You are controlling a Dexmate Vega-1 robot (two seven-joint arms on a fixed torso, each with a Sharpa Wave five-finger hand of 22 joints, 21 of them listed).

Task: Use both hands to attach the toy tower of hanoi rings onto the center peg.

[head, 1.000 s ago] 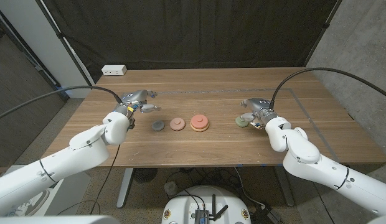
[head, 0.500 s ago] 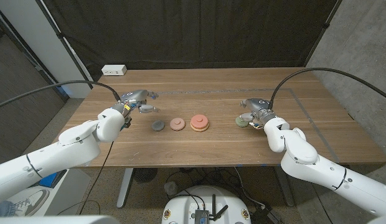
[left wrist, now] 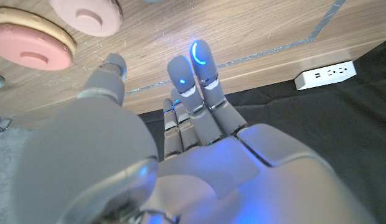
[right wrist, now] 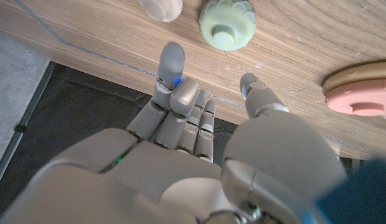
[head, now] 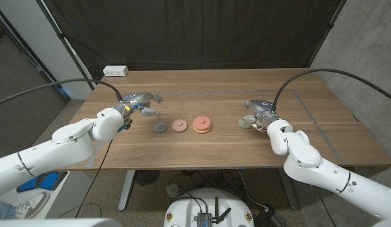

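Worktop (head: 214,142): a long wooden top with all the toy pieces in a loose row across its middle; a white power strip (head: 115,71) lies at its far left corner.
Left hand (head: 142,104): hovers over the worktop just left of the row, fingers (left wrist: 202,62) held apart and gripping nothing that I can see.
Right hand (head: 258,112): sits just right of the green piece, fingers (right wrist: 173,65) loosely spread with nothing in them; whether it touches that piece I cannot tell.
Base stack (head: 202,124): the biggest piece, a tan disc with a pink-red ring on it, at the centre of the row; the peg itself is too small to make out.
Pink ring (head: 179,126): just left of the stack, flat on the wood, a round raised knob in its middle.
Green ring (head: 245,124): right of the stack, scalloped edge, a raised knob on top in the right wrist view.
Grey ring (head: 159,127): smallest and darkest, furthest left, nearest the left hand.
Handling: they look light, stiff and smooth, likely to skid if nudged; I'd pinch each across its rim from above, keeping the centre free for the peg.
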